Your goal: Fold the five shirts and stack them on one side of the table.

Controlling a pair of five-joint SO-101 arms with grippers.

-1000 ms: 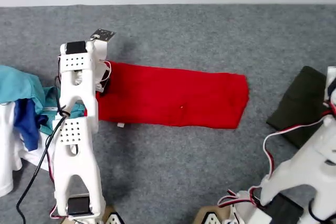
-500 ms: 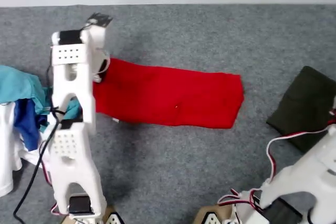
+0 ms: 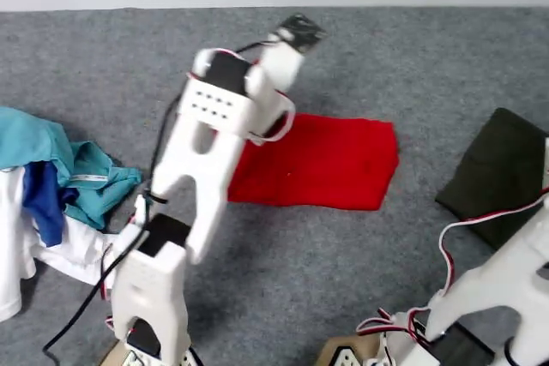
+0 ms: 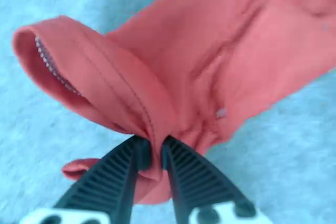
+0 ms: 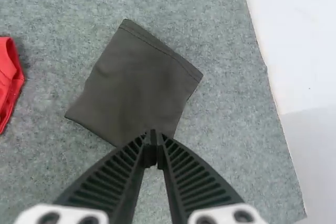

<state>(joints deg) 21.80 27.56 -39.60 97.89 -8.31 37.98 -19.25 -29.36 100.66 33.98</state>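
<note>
Left gripper (image 4: 152, 153), pinching the red shirt (image 4: 236, 51), has swung its end rightward; right gripper (image 5: 152, 148) hangs closed.

I log the left gripper (image 4: 151, 149) clamped on a bunched edge of the red shirt (image 4: 236, 51), with a stitched hem looping over just beside the jaws and the rest of the cloth lying on the grey mat (image 4: 294, 182).

The white left arm (image 3: 214, 126) hides one end of the red cloth shirt (image 3: 330, 160); the folded dark olive shirt (image 3: 489, 173) runs past the picture's edge.
</note>
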